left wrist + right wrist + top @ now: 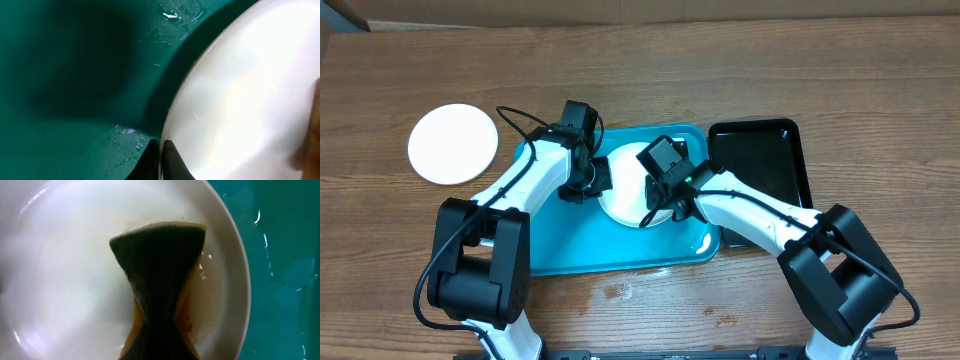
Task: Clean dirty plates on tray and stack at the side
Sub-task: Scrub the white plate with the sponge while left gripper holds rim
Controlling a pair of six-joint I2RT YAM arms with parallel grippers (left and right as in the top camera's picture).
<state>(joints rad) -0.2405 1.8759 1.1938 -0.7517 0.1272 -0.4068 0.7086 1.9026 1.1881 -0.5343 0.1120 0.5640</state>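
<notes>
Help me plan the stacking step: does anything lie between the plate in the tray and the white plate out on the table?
Only the tray's raised rim and the left arm, which lies across that side. The left gripper pinches the plate's rim; the sponge in the right gripper rests on it.

White smeared plate on wet turquoise tray

On the brown wooden table, a large turquoise rectangular plastic tray lies centrally. A white round plate sits in its far half, with a dark sponge on it. A glossy black rectangular tray lies just right of it, and another white round plate lies left, apart.
</notes>
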